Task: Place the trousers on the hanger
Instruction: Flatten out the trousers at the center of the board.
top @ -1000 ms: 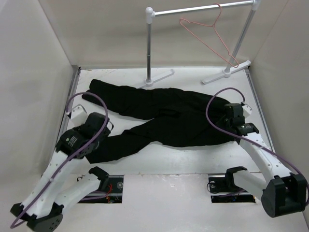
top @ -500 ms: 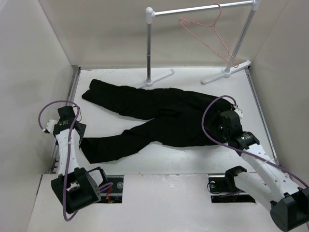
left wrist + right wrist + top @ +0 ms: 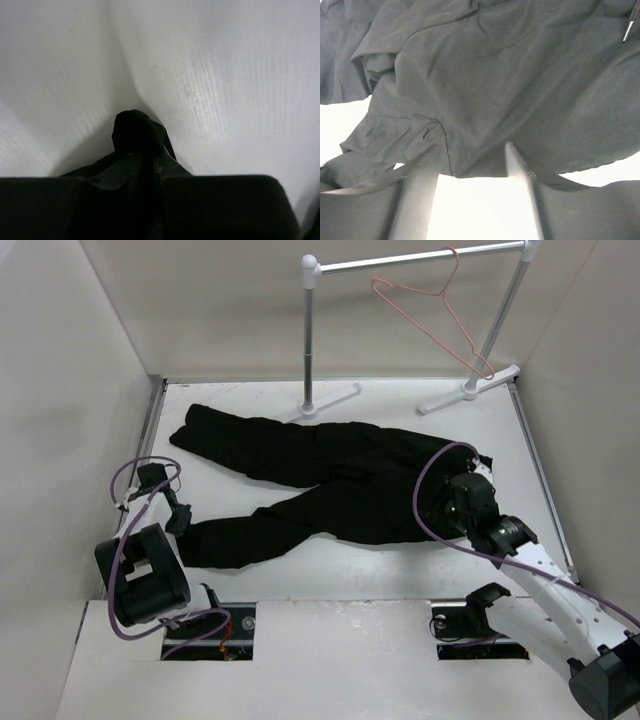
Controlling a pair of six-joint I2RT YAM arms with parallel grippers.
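my left arm is folded low near its base, left gripper [image 3: 150,162] pinched tight on the trousers [image 3: 132,127]; my right arm reaches forward, right gripper [image 3: 471,147] spread apart.

The trousers [image 3: 330,475] lie across the tabletop [image 3: 330,570]. Their near edge reaches in between the right fingers [image 3: 517,165], with the rest ahead of them. A leg end sits at the tips of the left fingers [image 3: 120,175]. The hanger [image 3: 440,325] hangs well beyond both.

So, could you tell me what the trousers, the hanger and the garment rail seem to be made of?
The trousers look like soft, matte black fabric: they crease and fold limply. The hanger seems to be thin wire with a pink-red coating. The garment rail looks like silvery metal tube with white joints and feet, perhaps plastic.
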